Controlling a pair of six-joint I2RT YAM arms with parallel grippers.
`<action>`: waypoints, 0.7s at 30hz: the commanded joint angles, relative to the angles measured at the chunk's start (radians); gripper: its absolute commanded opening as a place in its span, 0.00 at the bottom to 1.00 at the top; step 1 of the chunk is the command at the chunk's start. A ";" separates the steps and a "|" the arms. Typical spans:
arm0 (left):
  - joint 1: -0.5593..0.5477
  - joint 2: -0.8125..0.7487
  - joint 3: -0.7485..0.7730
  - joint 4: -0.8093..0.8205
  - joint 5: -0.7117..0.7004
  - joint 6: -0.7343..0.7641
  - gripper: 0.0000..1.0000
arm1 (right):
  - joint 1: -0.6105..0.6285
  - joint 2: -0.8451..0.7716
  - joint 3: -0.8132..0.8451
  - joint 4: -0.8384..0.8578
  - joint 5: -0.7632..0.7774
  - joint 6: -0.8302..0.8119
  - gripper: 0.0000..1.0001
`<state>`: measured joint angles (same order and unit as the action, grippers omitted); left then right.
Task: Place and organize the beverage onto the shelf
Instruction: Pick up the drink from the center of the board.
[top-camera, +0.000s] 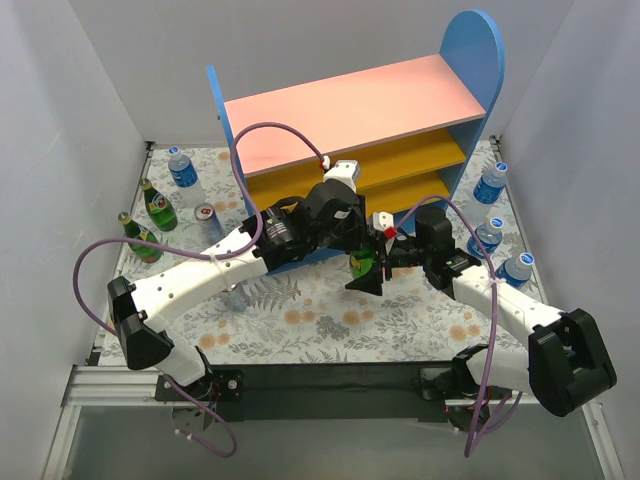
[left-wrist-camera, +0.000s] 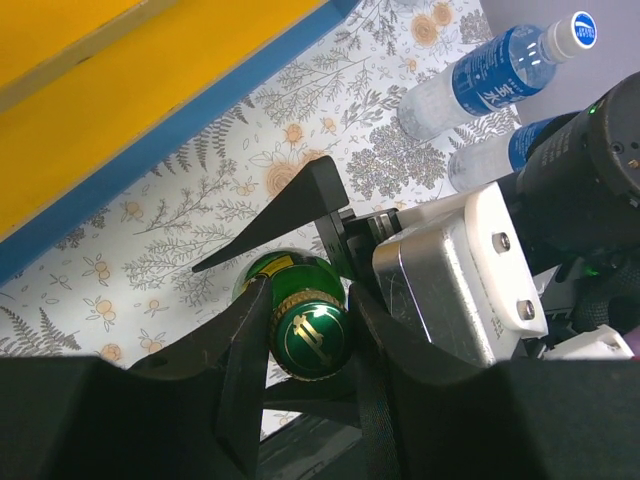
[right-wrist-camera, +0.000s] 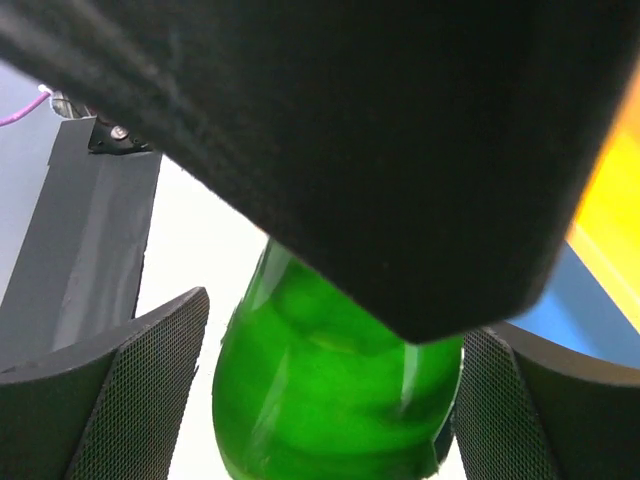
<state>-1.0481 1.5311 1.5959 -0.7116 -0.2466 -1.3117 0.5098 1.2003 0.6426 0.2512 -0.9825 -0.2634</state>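
A green glass bottle (top-camera: 365, 264) hangs above the floral mat in front of the shelf (top-camera: 350, 110). My left gripper (left-wrist-camera: 308, 305) is shut on its neck just under the green-gold cap (left-wrist-camera: 312, 338). My right gripper (right-wrist-camera: 330, 400) is open around the bottle's body (right-wrist-camera: 330, 400). Its mesh pads (right-wrist-camera: 110, 390) stand on either side, with a thin gap showing on the left. Two more green bottles (top-camera: 158, 205) and a silver-red can (top-camera: 208, 222) stand at the left. Blue-label water bottles (top-camera: 490, 183) stand at the right.
Another water bottle (top-camera: 184, 170) stands at the back left. A clear item (top-camera: 235, 298) lies under my left arm. Two water bottles (left-wrist-camera: 500, 75) lie beyond my right gripper in the left wrist view. White walls close in both sides. The shelf boards hold nothing.
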 joint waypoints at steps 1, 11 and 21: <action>-0.016 -0.023 0.052 0.216 0.083 -0.041 0.00 | 0.029 0.021 0.052 0.054 -0.027 0.000 0.95; -0.016 -0.042 0.076 0.164 0.029 -0.015 0.00 | 0.018 0.002 0.034 0.039 0.050 -0.033 0.88; -0.016 -0.042 0.102 0.123 0.003 0.008 0.00 | -0.001 0.018 0.051 -0.006 0.030 -0.060 0.82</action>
<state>-1.0451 1.5311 1.6039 -0.7258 -0.2619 -1.2949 0.5098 1.2125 0.6476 0.2623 -0.9455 -0.3035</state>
